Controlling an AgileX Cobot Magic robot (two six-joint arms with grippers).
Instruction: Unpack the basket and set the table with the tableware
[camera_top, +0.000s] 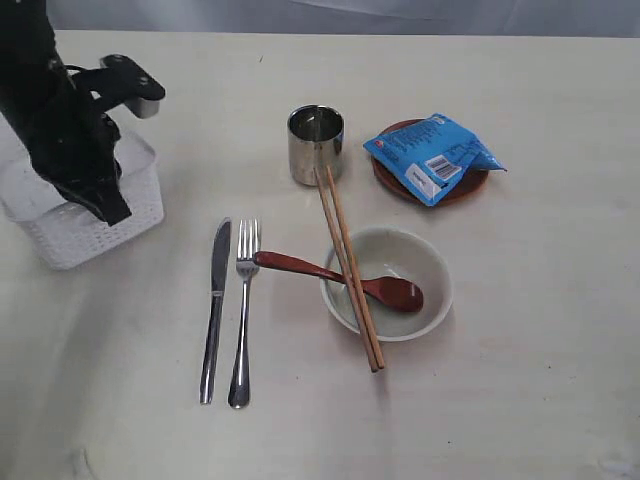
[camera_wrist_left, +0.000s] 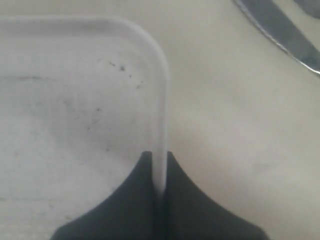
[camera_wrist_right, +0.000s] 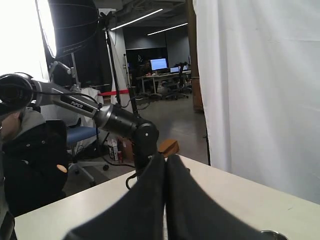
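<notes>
— White basket (camera_top: 90, 235), far left on the table (camera_top: 520, 400): how does it lie to the left gripper (camera_wrist_left: 159, 172)?
— Its rim runs straight between the fingers, which pinch it narrowly. The rim's long line heads away from the wrist. Only the left arm is near. The right gripper (camera_wrist_right: 165, 167) is closed on nothing, out of the exterior view.
— Any writing?
— The blue packet (camera_top: 435, 155) carries a barcode and print too small to read. A black arm (camera_wrist_right: 120, 122) in the right wrist view seems to say "PiPER".

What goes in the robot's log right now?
left gripper: shut on basket rim | right gripper: shut, empty | knife, fork: on table
</notes>
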